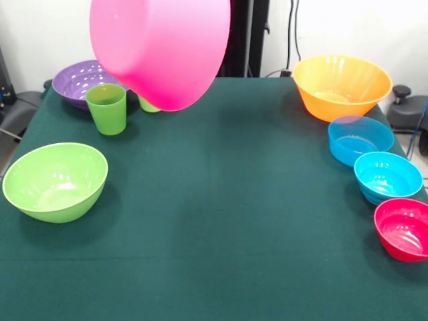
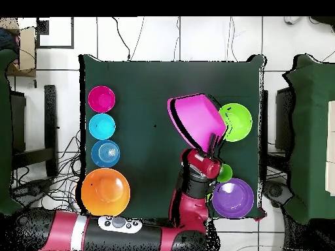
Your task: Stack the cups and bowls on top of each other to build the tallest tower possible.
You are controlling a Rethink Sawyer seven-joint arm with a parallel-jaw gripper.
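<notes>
The large pink bowl (image 1: 164,47) hangs tilted in the air over the table's far left. In the overhead view my gripper (image 2: 212,142) is shut on the pink bowl's (image 2: 196,119) rim; in the front view the bowl hides the gripper. A green cup (image 1: 107,108) stands upright below it, and a lime-green cup (image 1: 148,105) shows partly behind the bowl. The purple bowl (image 1: 77,81), lime-green bowl (image 1: 57,180), orange bowl (image 1: 341,85), blue bowl (image 1: 360,139), turquoise bowl (image 1: 388,176) and small red bowl (image 1: 404,229) sit apart on the table. The red cup is out of view.
The dark green table (image 1: 221,234) carries the bowls along its left and right sides. In the overhead view my red arm (image 2: 195,186) reaches in between the orange bowl (image 2: 105,191) and the purple bowl (image 2: 233,198). Cables lie on the floor around the table.
</notes>
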